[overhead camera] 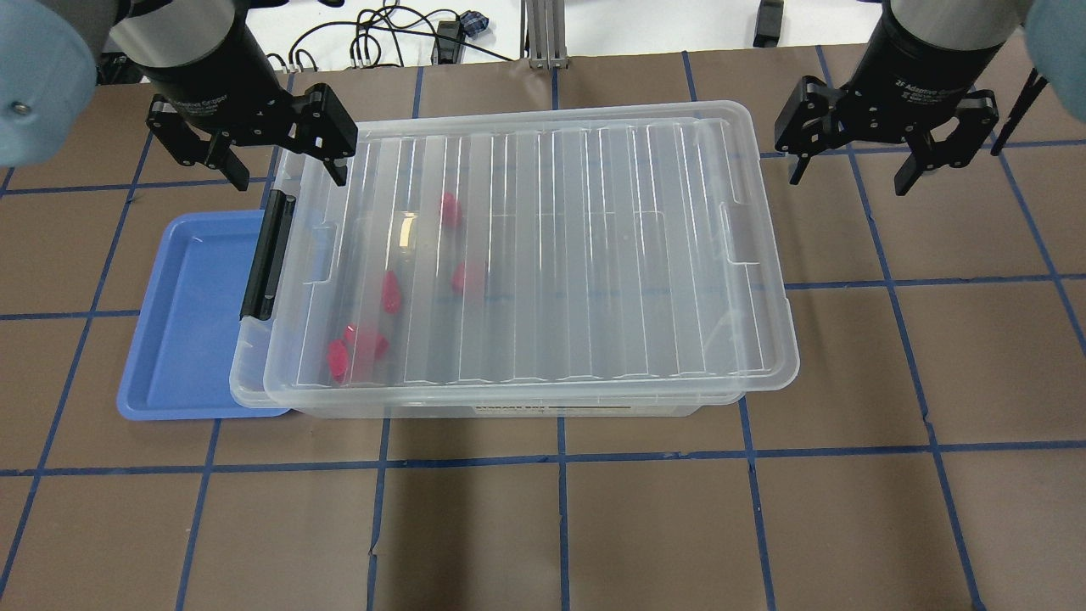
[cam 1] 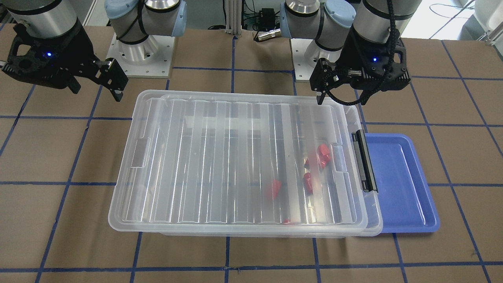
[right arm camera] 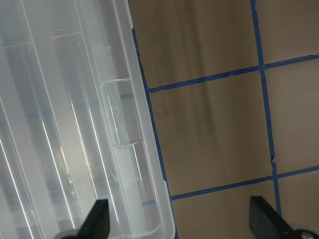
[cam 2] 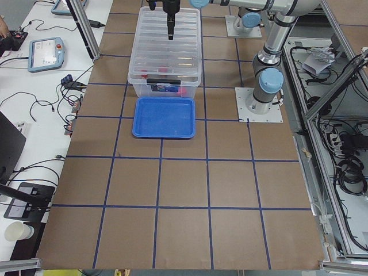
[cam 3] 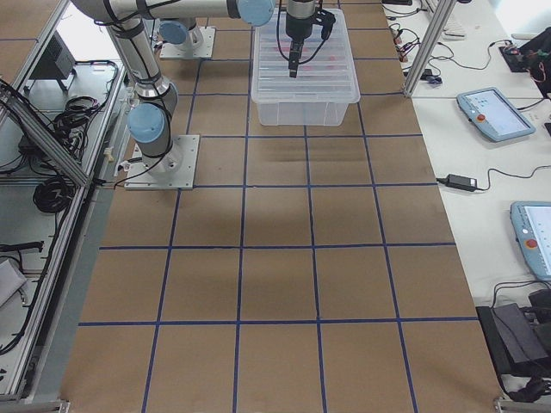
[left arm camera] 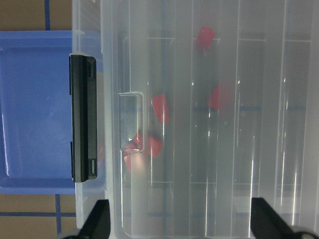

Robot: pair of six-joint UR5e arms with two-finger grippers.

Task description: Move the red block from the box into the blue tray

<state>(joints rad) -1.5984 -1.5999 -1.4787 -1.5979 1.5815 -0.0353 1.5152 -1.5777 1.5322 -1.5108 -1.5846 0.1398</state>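
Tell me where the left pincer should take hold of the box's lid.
Probably the black latch handle on the short end beside the blue tray, approached from above by the left pincer, jaws across its narrow width. The lid elsewhere is broad, flat ribbing.

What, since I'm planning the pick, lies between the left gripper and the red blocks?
The ribbed lid of the box covers the red blocks, beneath the left gripper; the left wrist view shows it.

Seen steeply from front and behind, distantly from both ends, closely from each wrist; all sharing the box (overhead camera: 594, 255).
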